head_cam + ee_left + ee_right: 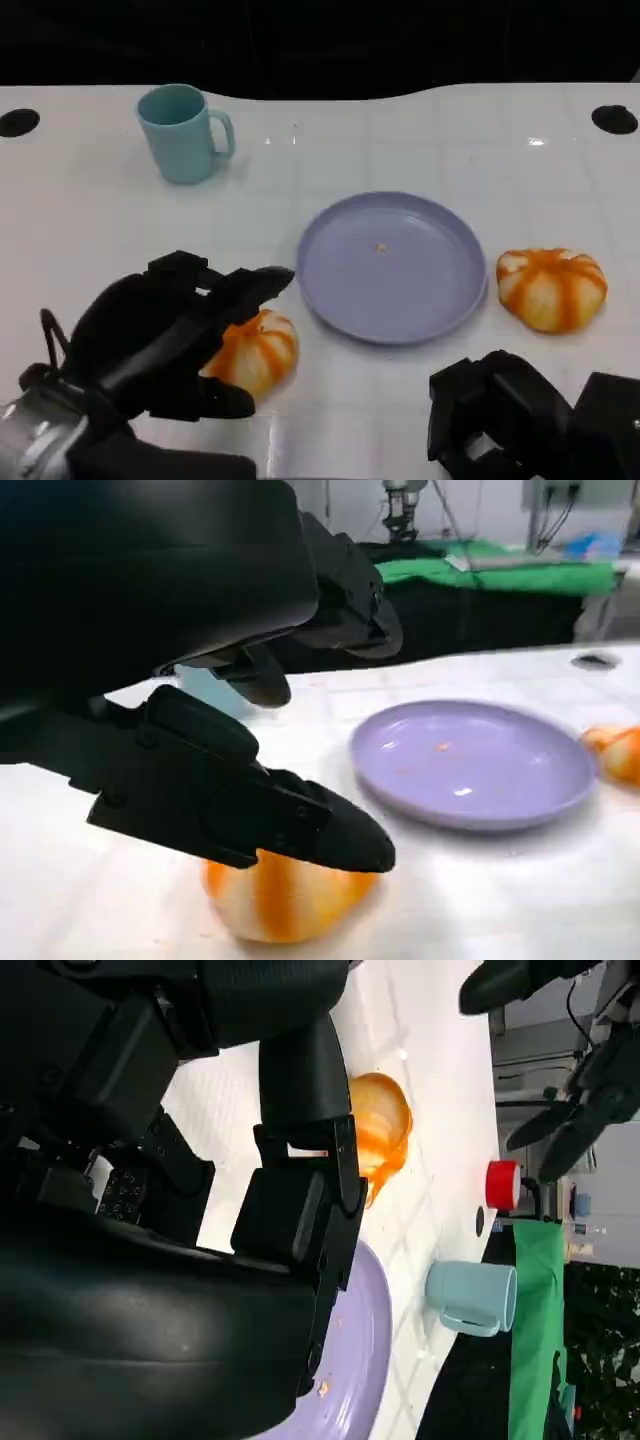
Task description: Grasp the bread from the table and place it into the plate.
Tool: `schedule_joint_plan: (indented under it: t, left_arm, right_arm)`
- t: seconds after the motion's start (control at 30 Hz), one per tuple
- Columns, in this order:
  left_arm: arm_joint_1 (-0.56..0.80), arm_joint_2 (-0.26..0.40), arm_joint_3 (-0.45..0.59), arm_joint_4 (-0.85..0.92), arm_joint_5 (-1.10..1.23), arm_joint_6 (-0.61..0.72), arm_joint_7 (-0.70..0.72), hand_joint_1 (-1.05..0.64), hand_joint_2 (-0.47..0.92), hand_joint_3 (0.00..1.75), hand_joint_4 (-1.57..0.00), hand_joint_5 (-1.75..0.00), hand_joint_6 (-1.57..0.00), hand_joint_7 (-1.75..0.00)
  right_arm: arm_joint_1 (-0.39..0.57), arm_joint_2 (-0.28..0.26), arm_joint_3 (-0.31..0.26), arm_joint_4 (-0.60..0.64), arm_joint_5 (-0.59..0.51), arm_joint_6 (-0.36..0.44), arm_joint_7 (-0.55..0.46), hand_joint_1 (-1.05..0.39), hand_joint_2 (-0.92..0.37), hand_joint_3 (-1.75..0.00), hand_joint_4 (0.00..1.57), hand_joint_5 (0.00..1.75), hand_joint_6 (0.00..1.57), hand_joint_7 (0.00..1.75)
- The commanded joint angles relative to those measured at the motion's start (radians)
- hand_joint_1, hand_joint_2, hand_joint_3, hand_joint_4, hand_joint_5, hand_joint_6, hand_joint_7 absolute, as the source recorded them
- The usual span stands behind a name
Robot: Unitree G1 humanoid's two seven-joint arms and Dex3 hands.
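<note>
A round orange-and-white bread (262,352) lies on the white table left of the lilac plate (330,300). My left hand (165,335) is over its left side with fingers spread; in the left wrist view the thumb (300,825) is held above the bread (285,905) and the other fingers (340,600) stay above it too, apart. The plate (475,770) holds only a crumb. A second bread (552,288) sits just right of the plate. My right hand (505,410) rests low at the table's near right, holding nothing. The right wrist view shows the bread (385,1125) beyond that hand's fingers (300,1200).
A light blue mug (185,132) stands at the far left of the table, also in the right wrist view as the mug (475,1298). Two dark holes (615,118) mark the table's far corners. Beyond the far edge it is dark.
</note>
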Motion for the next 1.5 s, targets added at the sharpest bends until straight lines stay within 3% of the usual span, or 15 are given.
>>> schedule_joint_plan:
  t: [0.03,0.33,0.77,1.23,1.5]
  left_arm:
    - [-0.034,0.012,-0.056,-0.024,0.128,0.082,-0.048,-0.73,0.87,0.00,-0.20,-0.44,-0.25,-0.02]
    - [-0.072,-0.055,-0.167,-0.001,0.331,0.251,-0.091,-0.74,0.84,0.00,-0.24,-0.43,-0.26,-0.01]
    - [-0.154,-0.121,-0.258,0.146,0.394,0.391,-0.173,-0.63,0.73,0.00,-0.19,-0.46,-0.20,0.00]
    - [-0.233,-0.140,-0.300,0.342,0.328,0.435,-0.101,-0.64,0.74,0.01,-0.15,-0.50,-0.17,0.00]
    - [-0.300,-0.146,-0.335,0.522,0.281,0.432,0.030,-0.63,0.76,0.01,-0.13,-0.53,-0.16,0.00]
  right_arm:
    - [-0.009,-0.007,-0.009,0.013,0.010,-0.012,0.008,-1.05,-0.15,-1.21,1.54,1.26,1.57,0.96]
    - [-0.005,-0.012,-0.007,0.000,-0.001,0.000,-0.001,-1.05,-0.15,-1.22,1.54,1.26,1.57,0.97]
    - [-0.006,-0.013,-0.006,0.001,-0.005,-0.004,-0.003,-1.05,-0.15,-1.22,1.53,1.25,1.57,0.96]
    - [-0.004,-0.013,-0.006,0.003,-0.005,-0.003,-0.007,-1.05,-0.15,-1.22,1.54,1.26,1.57,0.97]
    - [0.000,-0.012,-0.007,0.000,0.008,0.002,0.002,-1.05,-0.14,-1.22,1.55,1.25,1.57,0.97]
